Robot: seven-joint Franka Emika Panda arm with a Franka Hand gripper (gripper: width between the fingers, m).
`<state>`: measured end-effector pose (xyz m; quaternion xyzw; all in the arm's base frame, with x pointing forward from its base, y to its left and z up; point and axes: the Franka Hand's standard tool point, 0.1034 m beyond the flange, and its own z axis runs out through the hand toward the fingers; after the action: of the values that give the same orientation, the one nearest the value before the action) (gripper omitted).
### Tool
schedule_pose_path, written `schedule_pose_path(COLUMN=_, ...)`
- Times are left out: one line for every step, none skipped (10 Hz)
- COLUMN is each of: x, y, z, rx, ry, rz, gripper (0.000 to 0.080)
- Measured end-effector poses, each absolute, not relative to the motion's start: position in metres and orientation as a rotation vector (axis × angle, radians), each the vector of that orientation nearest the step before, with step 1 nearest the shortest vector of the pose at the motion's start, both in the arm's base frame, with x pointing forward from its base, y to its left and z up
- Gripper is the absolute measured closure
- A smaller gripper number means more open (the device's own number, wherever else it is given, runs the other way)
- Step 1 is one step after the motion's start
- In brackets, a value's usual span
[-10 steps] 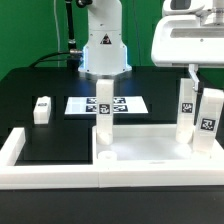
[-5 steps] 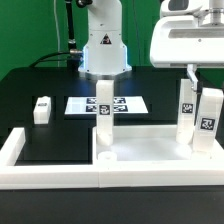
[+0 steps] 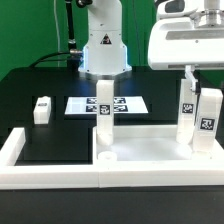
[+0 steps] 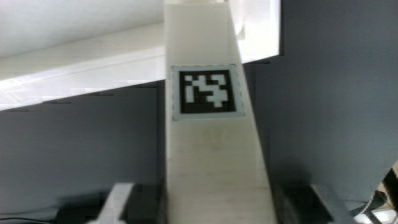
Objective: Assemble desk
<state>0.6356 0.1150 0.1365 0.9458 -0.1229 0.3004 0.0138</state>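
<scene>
Roughly halfway, as I judge it. The biggest piece of the desk, the tabletop (image 3: 150, 150), lies rim-up across the lower middle and lower right of the exterior view, tucked against the border wall (image 3: 12, 150).

At the upper right of that frame the gripper (image 3: 188, 80) hangs over the tabletop's near right corner. It is pinching the top of the held leg (image 3: 186, 112), which stands upright there. The wrist view shows the same leg filling the gap between the fingers, with its tag facing the camera. Its foot is too small in either view to tell whether it is fully seated or only resting in place.

Two more legs stand upright on the tabletop. One is just left of the held one at the right edge of the frame, and the middle leg (image 3: 105, 118) is at the centre. Both look fitted.

What is left, I think, is to finish the held leg and then fetch the loose leg (image 3: 42, 109). It lies on the black table (image 3: 60, 140) at the middle left, well apart from the tabletop. The tabletop's near left corner carries no leg.
</scene>
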Motion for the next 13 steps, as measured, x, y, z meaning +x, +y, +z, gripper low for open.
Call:
schedule_pose_path(x=0.636, y=0.114, z=0.136, rx=2.945, ry=-0.386, rz=0.935, gripper=0.0433)
schedule_pose_path(x=0.635, y=0.115, z=0.136, rx=2.945, ry=-0.378, rz=0.934, gripper=0.0283)
schedule_pose_path(x=0.635, y=0.114, z=0.136, rx=2.945, ry=-0.375, rz=0.934, gripper=0.0283)
schedule_pose_path(x=0.635, y=0.114, z=0.136, rx=2.945, ry=-0.374, rz=0.933, gripper=0.0179)
schedule_pose_path(x=0.635, y=0.114, z=0.136, rx=2.945, ry=-0.372, rz=0.933, gripper=0.0179)
schedule_pose_path(x=0.635, y=0.114, z=0.136, rx=2.944, ry=-0.37, rz=0.933, gripper=0.0156)
schedule_pose_path(x=0.635, y=0.114, z=0.136, rx=2.944, ry=-0.367, rz=0.933, gripper=0.0151)
schedule_pose_path(x=0.635, y=0.114, z=0.136, rx=2.944, ry=-0.363, rz=0.932, gripper=0.0151)
schedule_pose_path(x=0.635, y=0.114, z=0.136, rx=2.944, ry=-0.358, rz=0.932, gripper=0.015)
schedule_pose_path(x=0.635, y=0.114, z=0.136, rx=2.943, ry=-0.354, rz=0.932, gripper=0.015)
schedule_pose_path(x=0.635, y=0.113, z=0.136, rx=2.942, ry=-0.341, rz=0.922, gripper=0.015)
schedule_pose_path(x=0.632, y=0.103, z=0.138, rx=2.953, ry=-0.327, rz=0.832, gripper=0.015)
schedule_pose_path(x=0.632, y=0.098, z=0.146, rx=2.971, ry=-0.36, rz=0.767, gripper=0.015)
